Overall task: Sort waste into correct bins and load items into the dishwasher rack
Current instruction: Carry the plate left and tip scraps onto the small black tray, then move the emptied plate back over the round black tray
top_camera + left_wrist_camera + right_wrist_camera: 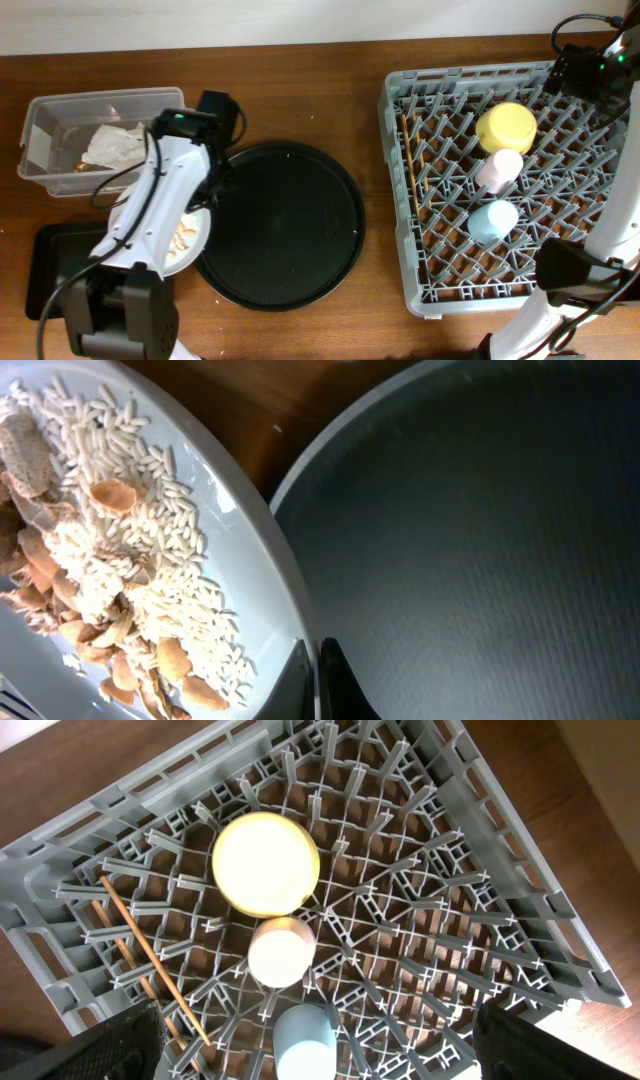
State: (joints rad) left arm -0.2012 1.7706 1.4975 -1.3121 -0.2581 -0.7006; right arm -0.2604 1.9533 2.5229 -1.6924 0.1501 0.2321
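Dishwasher rack point(470, 72): stood on the table directly beneath the right pincer point(318, 1032), which hovered over one corner.
Round black tray point(285, 225): lay just right of the left pincer point(317, 682).
Clear tub point(40, 140): sat well to the left pincer's left, with crumpled paper wrappers point(115, 145) inside.
Shallow black tray point(50, 262): lay to the left of the left pincer, partly hidden by the arm.
Pale grey plate point(230, 470): was held up beside the round tray, its rim at the left pincer's tips.
Left pincer: fingers almost pressed together, seemingly nipping the plate's rim.
Right pincer: fingers spread wide, holding nothing.
Yellow bowl point(265, 863): sat in the rack below the right pincer.
Pink cup point(281, 951): stood just beside the bowl, farther from the pincer.
Light-blue cup point(303, 1035): came next in the row, farthest from the pincer.
Chopsticks point(150, 960): lay along the rack's side away from the right pincer.
Food scraps point(110, 580): were heaped on the plate, just left of the left pincer.
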